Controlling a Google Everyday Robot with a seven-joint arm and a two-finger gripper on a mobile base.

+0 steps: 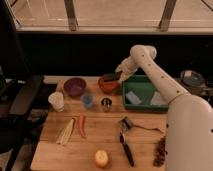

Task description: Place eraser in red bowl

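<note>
Eraser [112,76]: small dark flat block at the tip of the gripper, held over the red bowl; its long axis runs roughly level, left to right, pointing away from the gripper toward the purple bowl.
Gripper [118,76]: closed on the right-hand end of the eraser; it sits above the right rim of the red bowl, at the far edge of the worktop.
Key relation: the eraser lies directly above the bowl's opening, so the drop appears to be straight down; whether the block already touches the bowl's inside cannot be told.
Red bowl [106,85]: just below and slightly left of the gripper; nothing else is visible inside it.
Green tray [141,83]: immediately right of and below the gripper, touching or nearly touching the red bowl; it holds pale rectangular pieces [133,97].
Purple bowl [74,86]: further left of the gripper, beyond the red bowl; contents not visible.
Small cups: a metal cup [106,103] and a blue cup [87,100] stand nearer the camera than the red bowl, a white cup [56,101] to their left; contents cannot be told.
Step judged: the placing is near its end; what remains is to let go and lift clear of the rim.
Risk judged: a long block released off-centre may catch across the rim instead of settling inside.
</note>
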